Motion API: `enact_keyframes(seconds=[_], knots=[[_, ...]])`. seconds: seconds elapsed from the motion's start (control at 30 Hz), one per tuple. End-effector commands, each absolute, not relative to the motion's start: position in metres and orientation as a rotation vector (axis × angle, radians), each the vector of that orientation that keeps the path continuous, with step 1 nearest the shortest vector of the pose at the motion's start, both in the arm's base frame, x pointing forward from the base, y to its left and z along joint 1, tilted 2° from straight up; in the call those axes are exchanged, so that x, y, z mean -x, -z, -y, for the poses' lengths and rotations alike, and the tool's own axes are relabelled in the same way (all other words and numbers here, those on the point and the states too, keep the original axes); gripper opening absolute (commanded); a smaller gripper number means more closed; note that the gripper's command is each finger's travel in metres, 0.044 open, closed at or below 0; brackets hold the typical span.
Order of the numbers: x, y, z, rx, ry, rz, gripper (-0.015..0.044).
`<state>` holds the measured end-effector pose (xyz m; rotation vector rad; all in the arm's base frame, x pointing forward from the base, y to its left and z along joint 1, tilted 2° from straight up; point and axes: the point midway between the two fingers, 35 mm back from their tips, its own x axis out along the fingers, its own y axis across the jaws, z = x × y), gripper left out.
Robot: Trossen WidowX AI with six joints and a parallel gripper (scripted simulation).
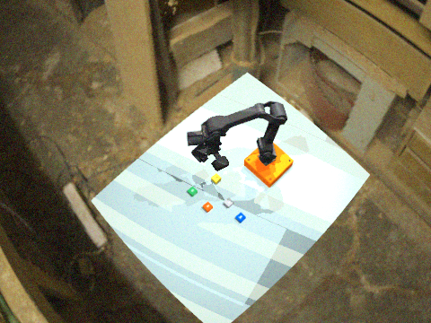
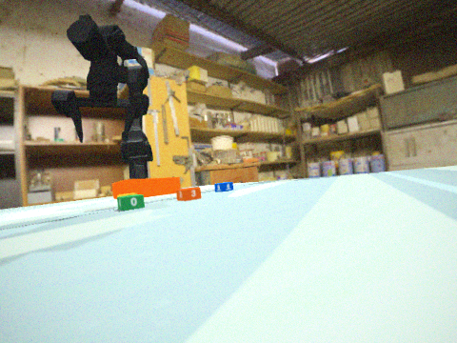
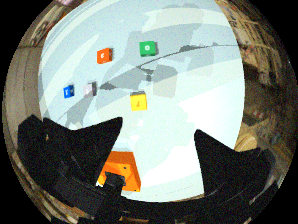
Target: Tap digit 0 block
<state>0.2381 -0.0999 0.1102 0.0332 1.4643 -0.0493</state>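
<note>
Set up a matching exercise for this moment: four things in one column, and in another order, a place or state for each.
Column one
1. Green block
2. Yellow block
3. Gripper fingers
4. Orange base

Column two
A. Apart, with nothing between them
B. Under the foot of the arm
C. Shows the digit 0
D. Of all the blocks, nearest the fingers in the wrist view

Right pairs: 1-C, 2-D, 3-A, 4-B
</note>
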Motion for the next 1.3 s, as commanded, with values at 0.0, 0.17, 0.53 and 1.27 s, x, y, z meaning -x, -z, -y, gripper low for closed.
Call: enact_keyframes(seconds=[0.0,0.17,0.53,1.27], knots=[[-0.235,-0.108,0.066,0.129,-0.166,-1.568,0.0400],[-0.235,-0.108,0.066,0.129,-0.166,-1.568,0.0400],[-0.235,-0.108,0.066,0.129,-0.166,-1.568,0.0400],[-0.254,-0.112,-0.066,0.119,-0.176,-1.564,0.0400]])
